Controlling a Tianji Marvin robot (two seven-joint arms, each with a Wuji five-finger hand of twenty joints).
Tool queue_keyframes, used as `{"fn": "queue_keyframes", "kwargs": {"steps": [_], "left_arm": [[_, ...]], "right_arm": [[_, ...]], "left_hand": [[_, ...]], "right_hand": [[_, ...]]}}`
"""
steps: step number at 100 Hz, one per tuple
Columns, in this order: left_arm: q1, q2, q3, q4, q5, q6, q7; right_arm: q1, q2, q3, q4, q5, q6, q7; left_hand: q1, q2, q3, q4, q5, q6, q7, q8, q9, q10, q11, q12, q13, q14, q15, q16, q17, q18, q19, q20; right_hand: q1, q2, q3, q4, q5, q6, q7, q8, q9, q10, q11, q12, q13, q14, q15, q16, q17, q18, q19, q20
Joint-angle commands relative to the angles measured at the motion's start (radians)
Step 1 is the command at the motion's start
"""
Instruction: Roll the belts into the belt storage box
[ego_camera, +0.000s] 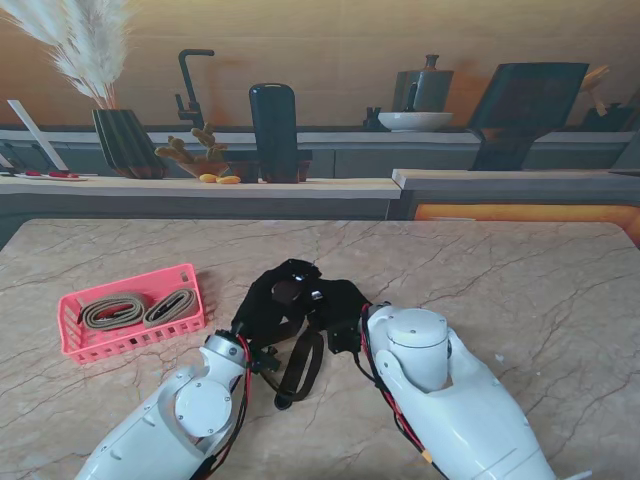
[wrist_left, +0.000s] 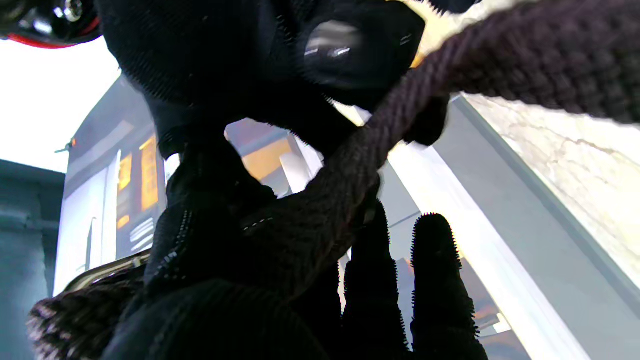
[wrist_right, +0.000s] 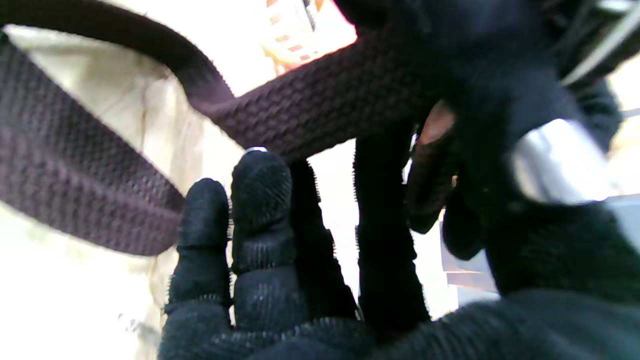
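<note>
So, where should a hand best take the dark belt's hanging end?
Probably on the flat webbing of the loose tail, nearer to me than both hands, coming from the right. The tail hangs down to the table, its broad faces free, so fingers could pinch across it.

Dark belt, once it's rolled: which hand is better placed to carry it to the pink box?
Left, probably. The pink box sits on the robot's left, beside the left hand; the right hand is farther away. Both hands grip the dark belt now, its tail hanging toward me.
</note>
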Motion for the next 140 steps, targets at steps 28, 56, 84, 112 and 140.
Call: {"fn": "queue_keyframes", "kwargs": {"steps": [28,56,84,112,140], "left_arm": [[0.021,-0.015,-0.021,-0.067,-0.096,0.061,-0.028],[0.019,-0.015,-0.022,-0.077,-0.128,0.116,-0.046],[0.013,-0.011,-0.015,-0.080,-0.147,0.143,-0.077],[-0.010,-0.007,0.002,-0.051,-0.091,0.132,-0.072],[-0.036,0.001,0.030,-0.019,0.021,0.107,-0.044]], "right_arm": [[-0.018,0.052,0.006,0.022,-0.210,0.020,0.053],[-0.081,0.105,0.022,-0.021,-0.489,-0.236,0.045],[-0.137,0.131,0.050,-0.047,-0.763,-0.607,-0.067],[-0.099,0.152,0.036,-0.019,-0.990,-0.801,-0.126],[-0.013,0.159,-0.041,0.047,-1.100,-0.866,-0.157]], "left_hand": [[0.079,0.150,0.092,0.029,0.044,0.001,0.083,0.023,0.107,0.007,0.041,0.032,0.119,0.011,0.072,0.030,0.054,0.013,0.079,0.041],[0.038,0.090,0.105,0.050,0.049,0.065,0.195,0.078,0.301,0.024,0.207,0.114,0.320,0.060,0.294,0.096,0.204,0.002,0.237,0.088],[-0.347,-0.294,0.661,0.007,0.112,0.061,0.391,0.228,0.493,-0.048,0.622,0.409,0.635,-0.007,0.708,0.286,0.469,0.012,0.545,0.149],[-0.385,-0.383,0.785,0.008,0.135,0.048,0.432,0.275,0.520,-0.060,0.670,0.445,0.695,-0.032,0.734,0.308,0.529,0.039,0.561,0.145],[-0.371,-0.389,0.788,-0.002,0.138,0.063,0.428,0.268,0.524,-0.047,0.653,0.437,0.711,-0.023,0.698,0.298,0.553,0.060,0.542,0.130]], "right_hand": [[-0.040,0.071,0.028,0.167,-0.020,0.055,-0.281,0.224,-0.066,0.064,-0.040,-0.035,-0.049,0.039,-0.055,-0.019,-0.015,0.031,0.001,0.009],[0.046,0.036,0.029,0.098,-0.051,0.013,-0.165,0.125,-0.044,0.042,-0.045,-0.043,-0.029,0.028,-0.079,-0.033,-0.003,0.018,0.005,0.004],[-0.008,-0.070,0.163,0.078,-0.105,-0.051,-0.117,0.099,-0.028,-0.020,-0.050,-0.038,-0.006,-0.035,-0.127,-0.044,0.036,-0.006,-0.012,-0.009],[-0.055,-0.150,0.092,0.138,-0.328,-0.011,-0.236,0.222,-0.064,-0.070,-0.058,-0.039,-0.016,-0.084,-0.171,-0.048,0.066,-0.024,-0.043,-0.017],[-0.082,-0.097,-0.158,0.178,-0.369,0.045,-0.252,0.217,-0.062,-0.056,0.031,0.005,-0.002,-0.078,-0.089,0.013,0.072,-0.008,-0.048,0.005]]}}
